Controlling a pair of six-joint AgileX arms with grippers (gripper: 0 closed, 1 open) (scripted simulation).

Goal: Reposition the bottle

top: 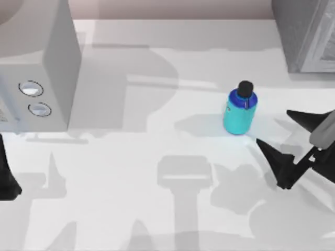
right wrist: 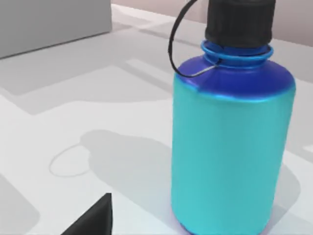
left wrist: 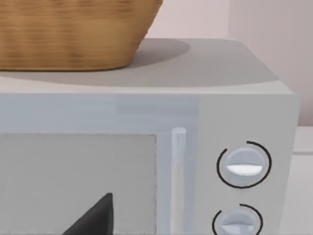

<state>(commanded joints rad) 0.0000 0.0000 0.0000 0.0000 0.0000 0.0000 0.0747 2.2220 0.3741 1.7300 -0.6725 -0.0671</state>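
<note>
The bottle [top: 239,110] stands upright on the white table, right of centre; its body is cyan with a dark blue shoulder and a black cap. Just to its right, my right gripper [top: 272,127] is open, with both black fingers spread wide and pointing toward the bottle without touching it. The right wrist view shows the bottle [right wrist: 230,142] close up, with a thin black loop hanging from its cap and one fingertip [right wrist: 93,219] low in the picture. My left arm [top: 6,178] is parked at the table's left edge.
A grey microwave [top: 36,68] with two round dials fills the back left; a woven basket [left wrist: 68,34] sits on top of it. Another grey box [top: 309,31] stands at the back right. The table [top: 157,209] lies open in front of the bottle.
</note>
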